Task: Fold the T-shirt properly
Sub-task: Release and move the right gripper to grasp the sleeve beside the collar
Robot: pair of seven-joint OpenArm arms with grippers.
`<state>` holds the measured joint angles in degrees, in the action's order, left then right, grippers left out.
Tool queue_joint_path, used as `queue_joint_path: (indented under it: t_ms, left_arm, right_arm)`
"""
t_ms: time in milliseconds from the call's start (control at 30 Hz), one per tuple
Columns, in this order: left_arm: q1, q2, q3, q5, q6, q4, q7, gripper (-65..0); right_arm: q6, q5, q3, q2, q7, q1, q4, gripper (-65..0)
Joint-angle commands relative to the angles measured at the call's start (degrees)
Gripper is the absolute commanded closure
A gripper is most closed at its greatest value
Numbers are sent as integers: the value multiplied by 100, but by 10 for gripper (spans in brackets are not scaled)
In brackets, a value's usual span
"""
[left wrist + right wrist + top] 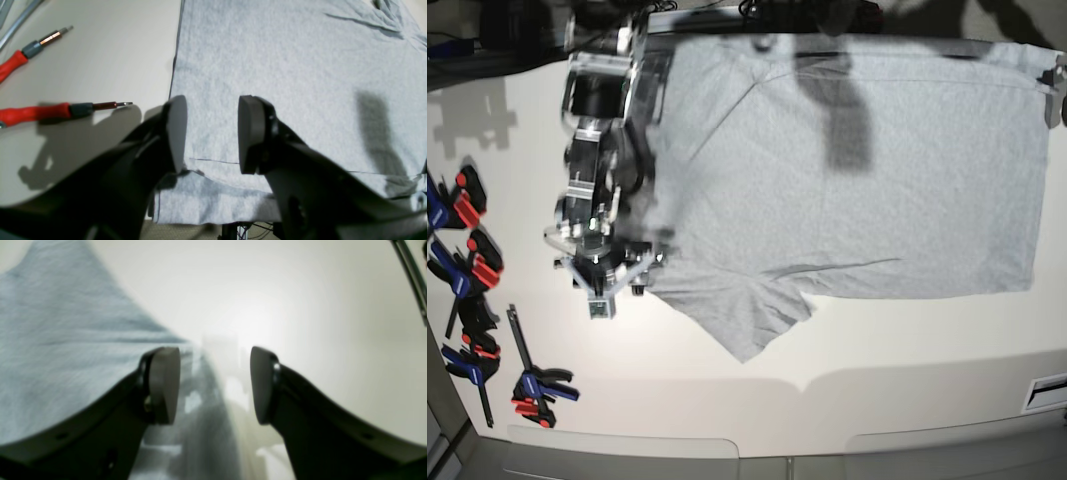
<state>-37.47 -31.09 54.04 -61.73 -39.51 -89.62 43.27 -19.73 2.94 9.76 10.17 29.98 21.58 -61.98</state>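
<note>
The light grey T-shirt (pixel 857 190) lies spread flat on the white table (pixel 877 340), plain side up, with one sleeve (pixel 747 320) pointing to the near edge. My right gripper (pixel 607 268) is open and empty beside that sleeve. In the right wrist view the scene beyond the right gripper (pixel 215 383) is blurred, with shirt cloth (pixel 50 340) to its left. My left gripper (pixel 211 133) is open and empty well above a hem corner of the shirt (pixel 283 66), its left finger (pixel 176 130) over the cloth's side edge. In the base view only a bit of it (pixel 1057 95) shows at the right edge.
Two red-handled tools (pixel 43 111) lie on the table left of the left gripper. Several red, blue and black clamps (pixel 472 260) lie along the table's left side. The table's edge (pixel 200 223) runs just behind the hem corner.
</note>
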Motion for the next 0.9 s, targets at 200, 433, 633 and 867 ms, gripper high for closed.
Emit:
queue_joint_path:
  t_ms: [200,433,633,867]
  left_arm:
    - [-31,-116,66,-131,-49,-79,-162,-235]
    - [-26,-118,66,-131,-49,-79,-302,-235]
    - [50,-116,66,-131,-49,-79,-258,-236]
    - [72,-116,66,-131,-49,-79,-269,-235]
  right_arm:
    - [-1154,-1235,2,752,225,1655,2804,-317]
    - [-1403,-1561,0,684,354,1641,3373,-317]
    - [-1648,-1558,0,433,391,1635,3370,-317]
    - [-1598,-1561,0,411,352,1633,3370,-260]
